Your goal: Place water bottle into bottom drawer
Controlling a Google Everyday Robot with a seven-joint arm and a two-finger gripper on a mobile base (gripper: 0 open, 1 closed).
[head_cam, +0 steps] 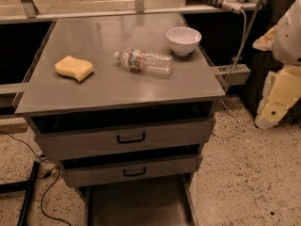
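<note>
The water bottle (144, 60) lies on its side on the grey cabinet top (108, 86), its white cap pointing left, just left of and in front of a white bowl (183, 40). The bottom drawer (141, 206) is pulled out at the foot of the cabinet, showing a bare dark-grey floor and low side walls. My arm hangs at the right edge of the view, off to the right of the cabinet. Its cream-coloured gripper (269, 116) points down toward the floor, well away from the bottle and holding nothing that I can see.
A yellow sponge (74, 68) lies on the left of the cabinet top. Two grey drawers with black handles (130, 138) (134, 172) sit slightly open above the bottom drawer. Cables run on the speckled floor at left and right. A rail with a white hose runs behind.
</note>
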